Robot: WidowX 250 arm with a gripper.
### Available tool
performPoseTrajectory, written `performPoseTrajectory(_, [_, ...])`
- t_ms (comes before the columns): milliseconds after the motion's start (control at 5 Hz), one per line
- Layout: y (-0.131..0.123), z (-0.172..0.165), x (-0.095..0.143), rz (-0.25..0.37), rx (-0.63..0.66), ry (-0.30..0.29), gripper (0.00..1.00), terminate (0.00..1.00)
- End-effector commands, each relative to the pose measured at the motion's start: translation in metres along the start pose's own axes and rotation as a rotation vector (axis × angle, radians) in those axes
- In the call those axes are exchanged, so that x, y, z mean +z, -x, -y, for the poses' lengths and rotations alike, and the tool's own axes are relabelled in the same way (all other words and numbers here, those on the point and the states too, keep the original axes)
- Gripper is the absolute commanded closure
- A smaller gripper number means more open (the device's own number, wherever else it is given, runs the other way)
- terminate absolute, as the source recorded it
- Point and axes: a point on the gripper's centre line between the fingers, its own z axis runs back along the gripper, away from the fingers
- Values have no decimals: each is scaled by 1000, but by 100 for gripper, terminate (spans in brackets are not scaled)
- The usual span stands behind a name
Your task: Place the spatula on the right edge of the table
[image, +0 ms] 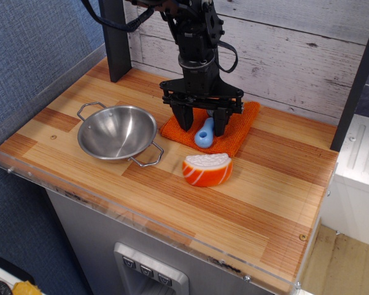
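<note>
Straddling the spatula (205, 131) with my end effector (202, 123), fingers spread, nothing gripped yet. It lies on the orange cloth (237, 133) at the back of the table (276, 203). Grasp, lift and carry to the right edge all remain.

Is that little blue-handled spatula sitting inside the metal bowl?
No. The spatula lies on the orange cloth, beneath the claw, while the metal bowl stands apart from it and holds nothing.
</note>
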Motion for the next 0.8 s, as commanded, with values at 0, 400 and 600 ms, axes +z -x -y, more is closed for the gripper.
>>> performPoseTrajectory(0, [-11, 6, 24, 65, -23, 1, 100, 0])
performPoseTrajectory(400, [-12, 9, 51, 115, -30, 7, 100, 0])
performPoseTrajectory(600, [-4, 18, 77, 142, -53, 10, 100, 0])
